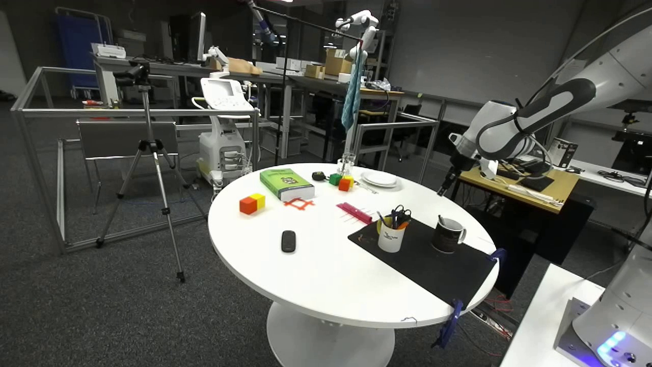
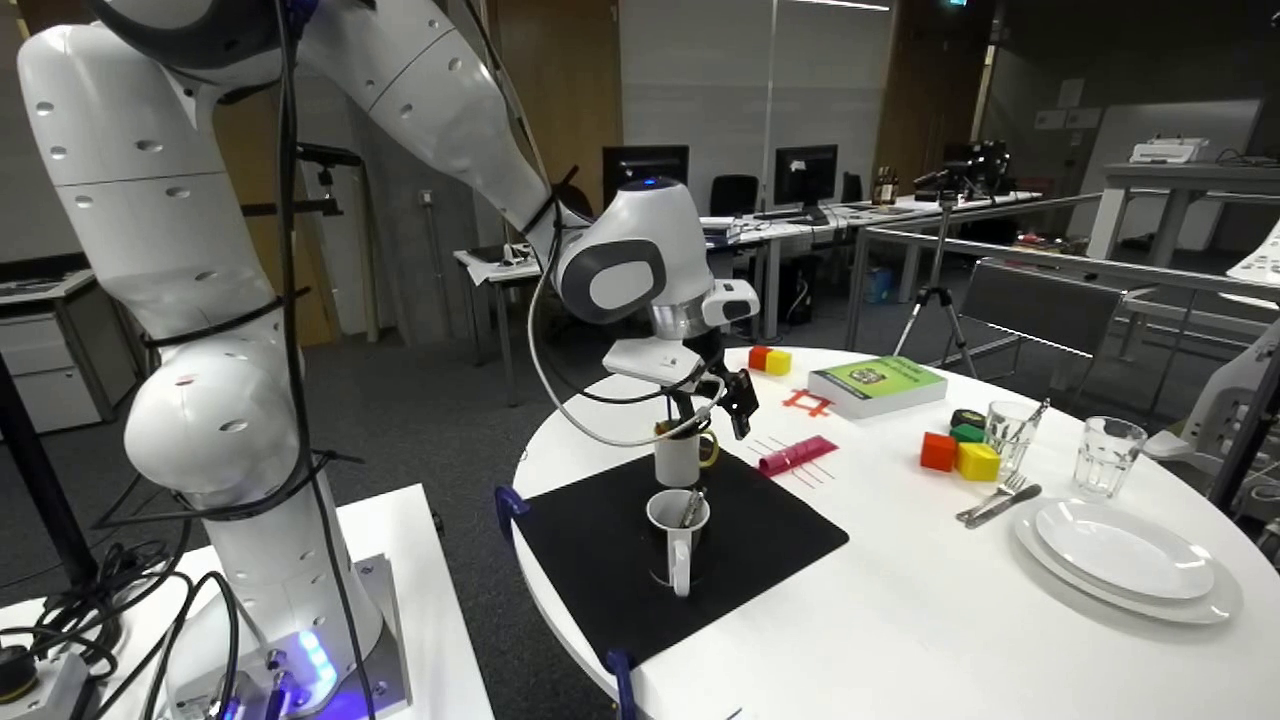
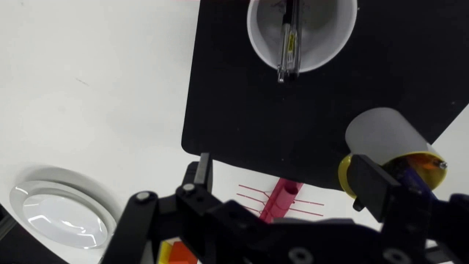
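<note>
In the wrist view, stacked plates (image 3: 66, 220) lie at eight o'clock on the desk (image 3: 91, 110); the end effector (image 3: 287, 179), spread wide, extends from six o'clock; on the mat (image 3: 263, 121), a mug (image 3: 322, 40) of pens (image 3: 291, 47) stands at one o'clock, a yellow-lined cup (image 3: 381, 135) at three, partly behind the end effector.

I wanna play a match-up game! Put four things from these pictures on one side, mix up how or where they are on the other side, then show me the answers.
Things:
1. robot's hand
2. white mug
3. book
4. plates

Clues:
A. lying flat, green on top
B. one on top of the other
C. standing on the black mat
D. open, holding nothing

Right pairs: 1-D, 2-C, 3-A, 4-B
</note>
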Controlling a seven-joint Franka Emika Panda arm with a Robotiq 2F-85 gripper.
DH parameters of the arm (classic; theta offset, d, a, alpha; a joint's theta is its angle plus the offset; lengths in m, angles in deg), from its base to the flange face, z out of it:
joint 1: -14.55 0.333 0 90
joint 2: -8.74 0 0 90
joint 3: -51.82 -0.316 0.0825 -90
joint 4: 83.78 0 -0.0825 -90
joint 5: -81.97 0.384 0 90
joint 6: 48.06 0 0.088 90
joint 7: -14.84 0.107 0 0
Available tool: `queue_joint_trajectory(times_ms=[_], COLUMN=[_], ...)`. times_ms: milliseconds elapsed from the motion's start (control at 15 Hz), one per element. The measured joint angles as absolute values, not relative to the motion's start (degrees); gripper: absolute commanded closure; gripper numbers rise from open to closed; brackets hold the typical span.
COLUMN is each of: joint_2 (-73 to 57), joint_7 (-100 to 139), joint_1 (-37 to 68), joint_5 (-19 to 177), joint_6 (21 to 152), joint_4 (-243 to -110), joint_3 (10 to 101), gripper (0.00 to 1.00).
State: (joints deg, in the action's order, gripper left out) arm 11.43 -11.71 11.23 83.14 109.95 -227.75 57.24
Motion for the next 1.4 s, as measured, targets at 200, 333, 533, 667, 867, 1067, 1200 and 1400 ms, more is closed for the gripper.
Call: queue_joint_trajectory(times_ms=[200, 333, 533, 667, 867, 1067, 1200, 1400], joint_2=[13.48, 14.22, 14.03, 13.66, 12.6, 10.62, 9.26, 7.41], joint_7=[-11.91, -11.91, -11.49, -10.59, -9.32, -7.46, -6.27, -6.16], joint_1=[11.21, 11.22, 11.34, 11.66, 12.46, 13.18, 13.4, 13.64], joint_5=[83.24, 83.24, 83.13, 82.97, 82.88, 81.67, 80.51, 80.22], joint_6=[107.74, 107.71, 107.83, 107.85, 107.82, 107.67, 107.66, 107.66], joint_4=[-229.1, -229.64, -229.7, -229.7, -229.78, -229.93, -229.98, -229.99], joint_3=[57.68, 57.68, 57.68, 57.4, 56.48, 55.15, 54.36, 54.02], gripper=[0.0, 0.0, 0.0, 0.0, 0.0, 0.0, 0.0, 0.0])
